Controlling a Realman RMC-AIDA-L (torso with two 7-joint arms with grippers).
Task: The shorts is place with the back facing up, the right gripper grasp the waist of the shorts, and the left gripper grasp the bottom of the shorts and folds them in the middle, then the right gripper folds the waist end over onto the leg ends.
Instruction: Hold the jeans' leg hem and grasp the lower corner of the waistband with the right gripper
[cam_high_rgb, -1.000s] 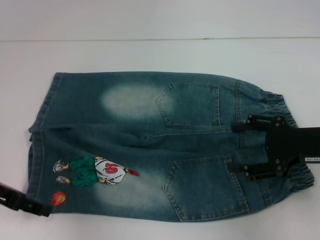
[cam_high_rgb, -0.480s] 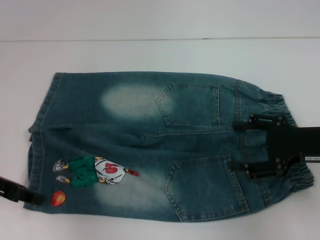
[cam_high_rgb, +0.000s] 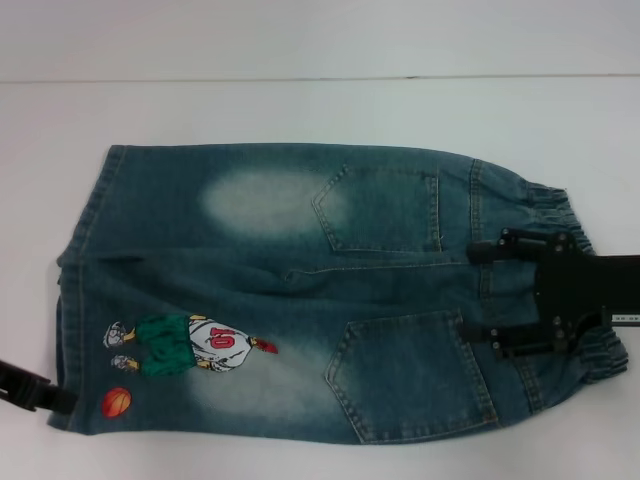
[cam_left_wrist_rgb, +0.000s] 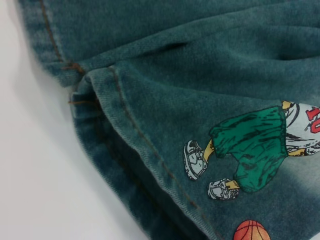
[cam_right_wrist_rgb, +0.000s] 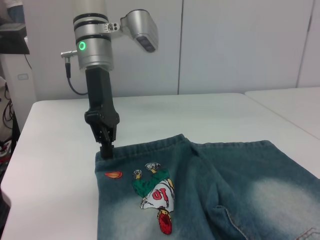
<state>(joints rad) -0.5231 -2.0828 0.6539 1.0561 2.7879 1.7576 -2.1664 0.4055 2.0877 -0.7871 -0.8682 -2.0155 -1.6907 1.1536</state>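
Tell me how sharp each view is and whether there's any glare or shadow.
Head view: soft and hazy, the shorts slightly blurred, the table evenly bright. Left wrist view: sharp stitching along the leg hem, no glare. Right wrist view: the clearest; the left gripper is crisp, shadows faint.

A white table (cam_right_wrist_rgb: 210, 112) fills the scene, its far edge running from 9 to 3 o'clock across the head view. Beyond it stand pale wall panels (cam_right_wrist_rgb: 240, 45) split by vertical seams. A second white table (cam_right_wrist_rgb: 287, 107) sits at 3 o'clock in the right wrist view; dark equipment and cables (cam_right_wrist_rgb: 10, 100) crowd 9 o'clock.
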